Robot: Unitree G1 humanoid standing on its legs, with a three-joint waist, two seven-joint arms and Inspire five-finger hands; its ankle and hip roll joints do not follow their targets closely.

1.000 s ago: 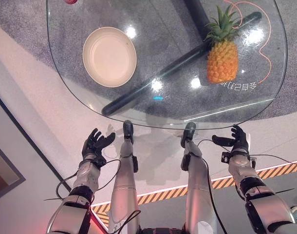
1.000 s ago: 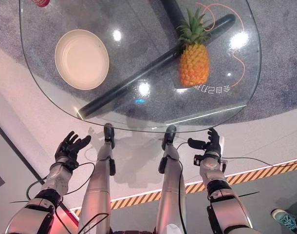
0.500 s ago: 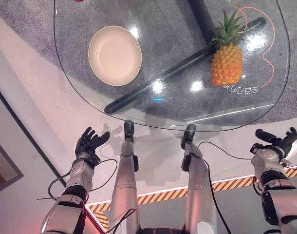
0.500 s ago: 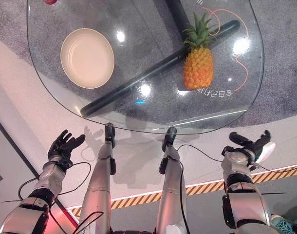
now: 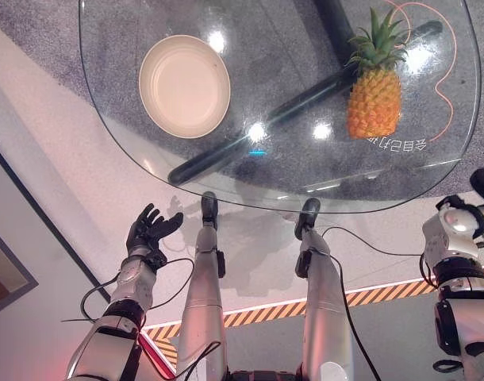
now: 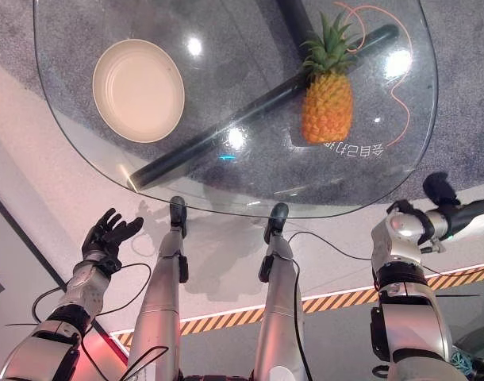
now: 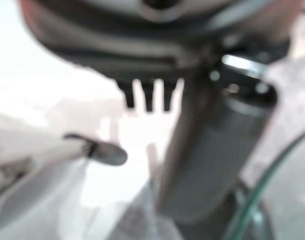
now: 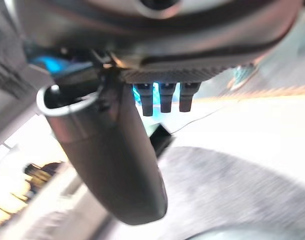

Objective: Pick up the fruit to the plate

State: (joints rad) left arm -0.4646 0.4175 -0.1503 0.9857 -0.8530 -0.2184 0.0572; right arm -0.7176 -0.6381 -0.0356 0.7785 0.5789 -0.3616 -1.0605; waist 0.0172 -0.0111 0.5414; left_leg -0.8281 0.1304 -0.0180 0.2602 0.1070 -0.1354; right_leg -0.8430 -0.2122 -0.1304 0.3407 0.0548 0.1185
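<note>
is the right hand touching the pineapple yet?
Apart. The right eye view shows the right hand off the glass table's edge, bare glass between it and the pineapple.

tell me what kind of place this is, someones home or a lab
Probably a lab or demo space, not a home. A round glass table holds a pineapple and an empty plate, set over grey carpet, with yellow-black hazard tape marking the floor.
</note>
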